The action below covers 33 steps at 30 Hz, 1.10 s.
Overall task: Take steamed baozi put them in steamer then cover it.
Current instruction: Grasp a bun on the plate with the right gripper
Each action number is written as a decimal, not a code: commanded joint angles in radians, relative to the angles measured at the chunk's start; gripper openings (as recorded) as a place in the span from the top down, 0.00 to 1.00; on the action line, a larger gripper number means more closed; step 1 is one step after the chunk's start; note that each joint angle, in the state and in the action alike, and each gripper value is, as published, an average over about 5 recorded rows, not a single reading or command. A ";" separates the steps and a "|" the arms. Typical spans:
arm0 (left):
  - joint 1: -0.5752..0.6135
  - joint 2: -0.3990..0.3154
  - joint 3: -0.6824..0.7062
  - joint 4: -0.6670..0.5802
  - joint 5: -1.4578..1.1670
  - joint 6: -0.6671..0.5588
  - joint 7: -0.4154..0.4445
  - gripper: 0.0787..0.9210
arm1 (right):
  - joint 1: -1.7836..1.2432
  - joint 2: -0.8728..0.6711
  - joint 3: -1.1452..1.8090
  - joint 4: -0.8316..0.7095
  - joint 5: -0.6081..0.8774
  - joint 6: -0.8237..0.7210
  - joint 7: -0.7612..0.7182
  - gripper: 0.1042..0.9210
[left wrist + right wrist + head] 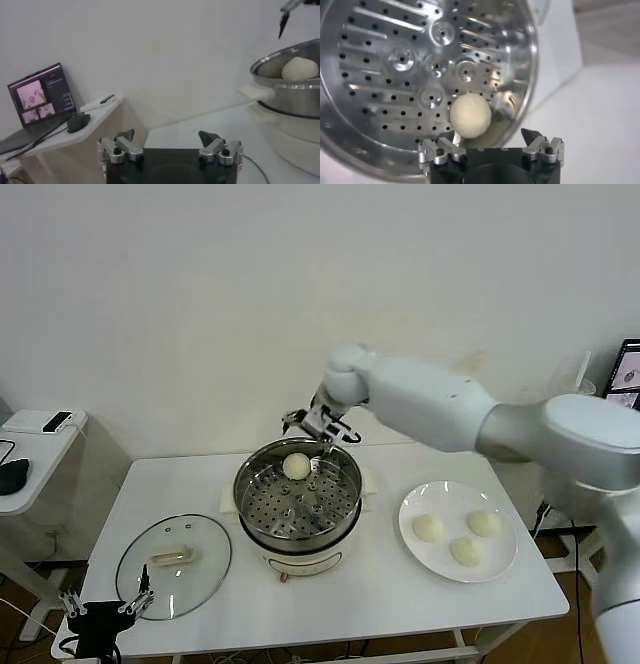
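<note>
One steamed baozi (pixel 297 466) lies on the perforated bottom of the steel steamer (pixel 262 509), near its far rim; it also shows in the right wrist view (pixel 470 115). My right gripper (pixel 318 427) hangs just above that far rim, open and empty (pixel 487 138), apart from the bun. Three more baozi (pixel 466 551) lie on a white plate (pixel 440 499) to the right. The glass cover (pixel 205 544) with its cream handle lies flat on the table to the left of the steamer. My left gripper (pixel 103 606) is parked low at the table's front left, open and empty (pixel 167 135).
The steamer stands on a cream pot base (pixel 300 562) at the table's middle. A side table (pixel 40 446) with a phone stands at the left. In the left wrist view a laptop (pixel 40 97) and mouse (pixel 78 121) sit there. A screen (pixel 625 369) is at far right.
</note>
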 commanded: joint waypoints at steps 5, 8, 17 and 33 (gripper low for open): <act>-0.044 0.031 -0.021 0.011 -0.046 0.027 0.011 0.12 | 0.067 -0.473 0.053 0.398 0.158 -0.479 -0.086 0.12; -0.056 0.042 -0.022 0.021 -0.051 0.029 0.012 0.12 | 0.037 -0.573 0.044 0.438 0.123 -0.499 -0.094 0.12; -0.080 0.057 -0.008 0.055 -0.052 0.030 0.013 0.12 | -0.138 -0.740 0.045 0.495 0.042 -0.511 -0.101 0.12; -0.076 0.069 -0.039 0.063 -0.053 0.040 0.016 0.12 | -0.590 -0.587 0.381 0.237 -0.128 -0.470 -0.091 0.12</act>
